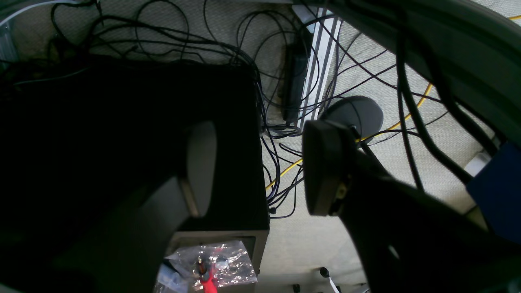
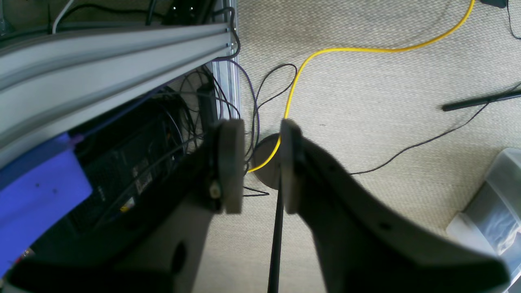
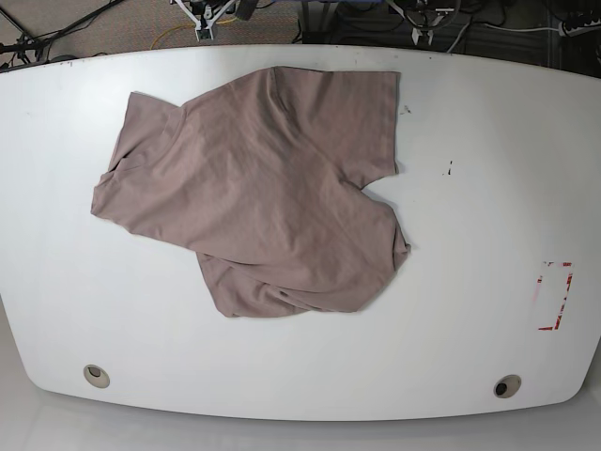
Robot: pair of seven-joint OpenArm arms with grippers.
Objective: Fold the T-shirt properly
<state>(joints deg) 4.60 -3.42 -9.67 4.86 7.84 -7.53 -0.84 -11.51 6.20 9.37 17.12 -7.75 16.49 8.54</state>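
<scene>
Cables point(image 1: 281, 134) under both tools; T-shirt point(image 3: 272, 188) unobstructed.

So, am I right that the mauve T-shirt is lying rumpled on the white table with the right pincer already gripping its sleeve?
Not quite. The T-shirt does lie rumpled on the white table, but no pincer grips it. The base view shows neither arm over the table, and the right wrist view shows the right pincer empty above the carpet, a yellow cable behind it.

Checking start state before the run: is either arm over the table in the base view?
No. The base view shows only the T-shirt lying crumpled on the white table, with both grippers just beyond its far edge.
</scene>
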